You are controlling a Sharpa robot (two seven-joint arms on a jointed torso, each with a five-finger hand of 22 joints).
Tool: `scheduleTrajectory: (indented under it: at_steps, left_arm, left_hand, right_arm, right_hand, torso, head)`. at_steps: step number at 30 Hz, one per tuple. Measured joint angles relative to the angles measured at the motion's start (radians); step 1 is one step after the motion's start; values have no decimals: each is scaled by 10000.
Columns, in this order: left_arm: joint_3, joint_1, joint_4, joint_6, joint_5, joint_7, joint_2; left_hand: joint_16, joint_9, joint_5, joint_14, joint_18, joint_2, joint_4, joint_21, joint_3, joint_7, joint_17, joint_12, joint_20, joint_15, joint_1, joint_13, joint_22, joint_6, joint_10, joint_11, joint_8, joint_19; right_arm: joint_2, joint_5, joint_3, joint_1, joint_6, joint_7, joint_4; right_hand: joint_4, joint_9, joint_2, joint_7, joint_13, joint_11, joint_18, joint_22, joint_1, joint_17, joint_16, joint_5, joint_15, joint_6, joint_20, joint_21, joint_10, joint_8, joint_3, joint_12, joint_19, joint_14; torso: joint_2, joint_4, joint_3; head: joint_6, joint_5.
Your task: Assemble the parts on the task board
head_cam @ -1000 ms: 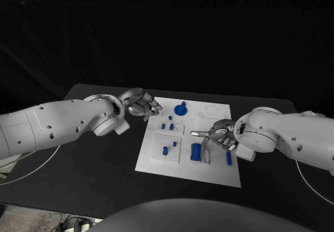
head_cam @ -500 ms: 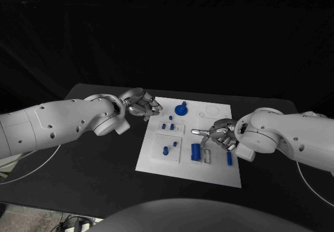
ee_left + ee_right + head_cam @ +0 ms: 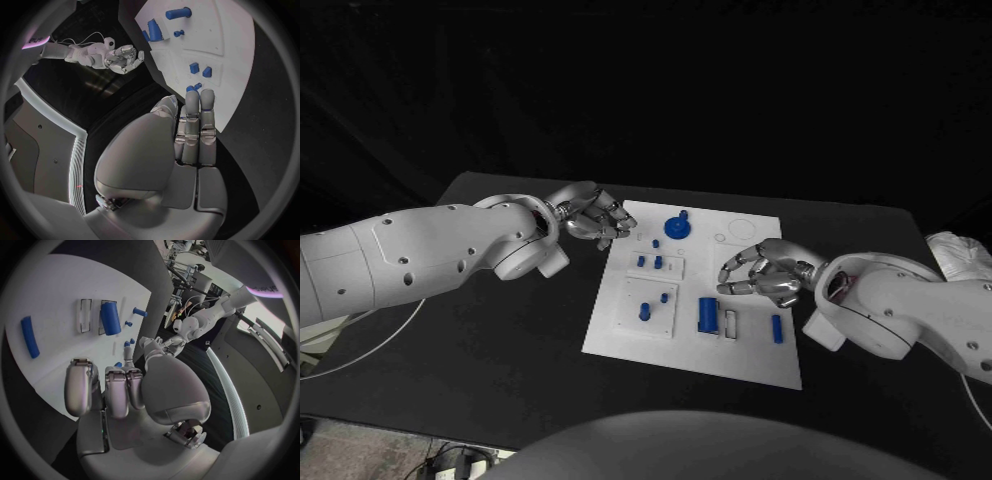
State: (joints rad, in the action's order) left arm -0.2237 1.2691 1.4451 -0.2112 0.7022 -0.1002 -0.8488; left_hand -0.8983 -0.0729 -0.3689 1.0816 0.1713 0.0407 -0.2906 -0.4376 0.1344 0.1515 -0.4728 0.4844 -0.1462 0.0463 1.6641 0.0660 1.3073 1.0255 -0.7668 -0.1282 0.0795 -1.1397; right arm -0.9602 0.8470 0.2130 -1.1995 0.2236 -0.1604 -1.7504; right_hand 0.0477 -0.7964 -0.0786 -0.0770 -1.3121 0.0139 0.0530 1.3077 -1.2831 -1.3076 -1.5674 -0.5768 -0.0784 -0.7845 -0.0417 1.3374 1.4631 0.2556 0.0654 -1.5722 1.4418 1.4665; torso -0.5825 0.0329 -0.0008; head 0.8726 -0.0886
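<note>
Right hand: right hand [image 3: 764, 273] hangs over the right side of the task board [image 3: 625, 325], fingers curled in, and I see nothing in them.
What changed: a second ago this hand was lower, with a finger down by the empty slot [image 3: 728, 322] next to the big blue block [image 3: 708, 315]. Now it has lifted up and moved back a little.
What that means: I think it let go or gave up on that spot. The slot looks empty, so that step is likely not done.
Left hand: left hand [image 3: 593, 215] sits at the board's far left corner, fingers curled in close together, nothing in them that I can see. It has not moved.
Board: white, flat, in the middle of the black table [image 3: 473, 350].
Big blue block: one, in a slot in the near half of the board.
Long blue bar: one, long blue bar [image 3: 777, 328], lying flat near the board's right edge, just past the empty slot.
Round blue knob: one, round blue knob [image 3: 676, 227], near the board's far edge.
Small blue pegs: about five, small blue pegs [image 3: 648, 261], on the left half of the board. Some are too small to count for sure.
</note>
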Motion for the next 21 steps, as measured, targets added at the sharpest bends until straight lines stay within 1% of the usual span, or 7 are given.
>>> scheduleTrajectory:
  at_steps: [4,7,10,14,16,18,21]
  left_arm:
    - [0,-18,10,-27,0,-70,-39]
    - [0,-60,12,-57,0,-132,-56]
    - [0,-131,17,-96,0,-198,-66]
    - [0,-204,47,-135,0,-275,-72]
    - [3,-225,61,-150,0,-311,-84]
    - [4,-239,77,-160,0,-337,-105]
    - [4,-251,98,-173,0,-365,-144]
  left_hand:
    - [0,0,0,0,0,0,28,0,28,0,0,0,0,0,0,1,0,0,0,0,0,0]
    - [0,0,-40,0,0,41,28,0,28,0,11,-41,0,0,41,1,0,0,0,0,0,0]
    - [0,1,-47,0,1,40,28,0,27,0,11,-42,0,0,40,1,0,0,0,0,0,0]
    - [0,1,-47,0,0,40,-1,0,56,0,15,-42,0,0,40,2,0,0,0,0,0,0]
    - [0,1,-47,0,0,40,-1,0,56,0,23,-42,0,0,40,1,0,0,0,0,0,0]
    - [-2,1,-71,0,0,40,16,0,73,0,23,-42,0,0,40,2,0,0,0,0,0,0]
    - [-39,1,-95,0,1,40,26,0,83,0,23,-42,0,0,40,1,0,-1,0,0,0,0]
  right_arm:
    - [-433,1606,12,308,724,701,-429]
    - [-545,2783,34,576,1098,947,-567]
    - [-511,4042,36,910,1399,1023,-584]
    - [-295,5455,51,1218,1534,929,-477]
    - [-162,6073,50,1319,1536,791,-404]
    - [-58,6524,48,1400,1533,646,-339]
    - [120,7119,46,1530,1518,365,-210]
  right_hand:
    - [-215,-18,132,-13,-6,-19,0,-1,-416,1,53,1889,71,1796,-46,-395,-19,-106,-215,-40,-336,-1]
    - [-138,88,161,-63,26,-36,1,-1,-436,1,155,2656,88,2587,-66,-632,-4,-142,-138,-40,-489,-18]
    - [-20,146,314,-160,78,-57,1,-1,-282,1,155,2692,141,2812,-102,-632,17,6,-43,-15,-524,-1]
    - [73,154,600,-353,47,-257,97,-1,-288,2,218,1283,290,3231,-211,-820,35,429,-201,4,-633,2]
    - [148,113,692,-425,39,-288,160,-1,-202,2,231,978,356,3586,-232,-847,34,632,-276,5,-654,-1]
    - [227,64,846,-483,40,-345,162,-2,-144,2,232,957,414,3903,-263,-907,26,833,-355,5,-685,-14]
    - [436,-39,1125,-575,40,-464,161,-2,25,2,232,1699,481,4409,-355,-924,35,1306,-558,5,-664,7]
  torso:
    - [8,-8,-2]
    - [19,-18,-6]
    - [35,-36,-1]
    - [48,-47,18]
    - [48,-47,25]
    - [48,-45,25]
    - [46,-44,25]
  head:
    - [0,-6]
    - [0,12]
    - [0,17]
    - [0,18]
    - [0,6]
    - [0,-2]
    - [0,-20]
